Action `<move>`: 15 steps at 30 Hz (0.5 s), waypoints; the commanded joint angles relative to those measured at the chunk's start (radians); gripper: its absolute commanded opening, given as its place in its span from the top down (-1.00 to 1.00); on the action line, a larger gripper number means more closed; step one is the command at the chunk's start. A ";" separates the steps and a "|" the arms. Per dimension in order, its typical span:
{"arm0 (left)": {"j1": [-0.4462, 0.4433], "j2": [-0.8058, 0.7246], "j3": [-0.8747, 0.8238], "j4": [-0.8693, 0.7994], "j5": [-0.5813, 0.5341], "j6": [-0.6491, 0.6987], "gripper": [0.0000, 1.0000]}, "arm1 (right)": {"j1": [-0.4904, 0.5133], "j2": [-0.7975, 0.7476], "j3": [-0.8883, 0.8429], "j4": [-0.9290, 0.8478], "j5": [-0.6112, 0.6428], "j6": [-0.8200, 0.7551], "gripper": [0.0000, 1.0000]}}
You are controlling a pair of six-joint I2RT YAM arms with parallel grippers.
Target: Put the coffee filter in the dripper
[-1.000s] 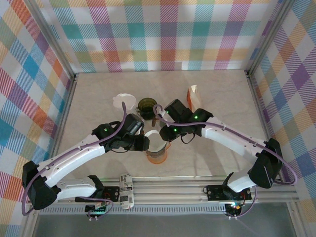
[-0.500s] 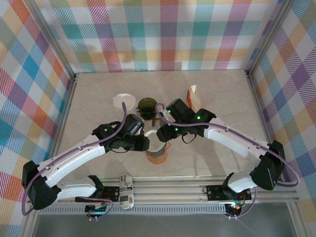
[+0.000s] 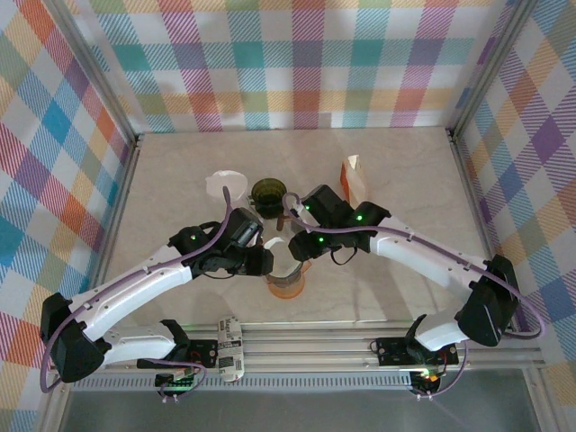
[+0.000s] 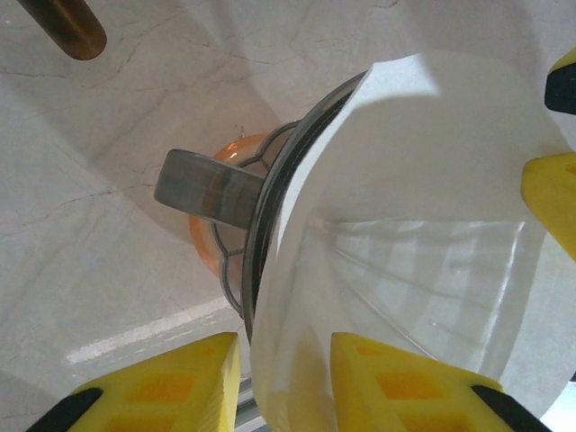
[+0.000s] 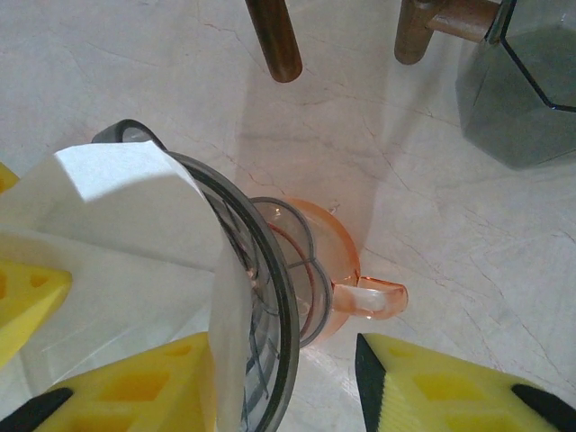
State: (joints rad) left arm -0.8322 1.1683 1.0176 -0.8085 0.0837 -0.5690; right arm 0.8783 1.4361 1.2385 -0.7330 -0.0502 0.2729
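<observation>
The white paper coffee filter point(image 4: 423, 180) sits inside the clear grey dripper point(image 5: 279, 315), which stands on an orange glass cup point(image 5: 346, 270) near the table's front point(image 3: 286, 274). My left gripper point(image 4: 283, 340) straddles the dripper's rim from the left, with the rim and filter wall between its parted yellow fingers point(image 4: 153, 387). My right gripper point(image 5: 283, 346) straddles the opposite rim and stands open: one finger point(image 5: 135, 387) lies inside against the filter, while the other is well clear outside. In the top view both grippers, left point(image 3: 266, 263) and right point(image 3: 299, 250), meet over the dripper.
Behind the dripper stand a dark green glass vessel point(image 3: 268, 191), a wooden stand's legs point(image 5: 274, 36), a white paper cone point(image 3: 225, 184) and an orange-and-white box point(image 3: 353, 177). The cup's handle point(image 5: 373, 297) points right. Plaid walls enclose the marble table point(image 3: 405, 162).
The right gripper's jaws have opened off the filter, which now rests in the dripper. The right arm shifted slightly. The left arm has kept still.
</observation>
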 commanded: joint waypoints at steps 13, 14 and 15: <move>0.030 -0.125 -0.043 0.074 -0.009 -0.041 0.05 | 0.012 0.032 -0.007 0.002 0.022 0.003 0.07; 0.037 -0.134 -0.048 0.081 -0.009 -0.042 -0.02 | 0.013 0.030 -0.008 0.002 0.023 0.003 0.07; 0.045 -0.138 -0.053 0.081 -0.009 -0.042 -0.08 | 0.013 0.030 -0.008 0.002 0.023 0.003 0.08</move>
State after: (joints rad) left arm -0.8120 1.0580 0.9833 -0.7628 0.0853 -0.5987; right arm 0.8852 1.4582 1.2373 -0.7334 -0.0341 0.2729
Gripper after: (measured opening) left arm 0.522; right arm 0.463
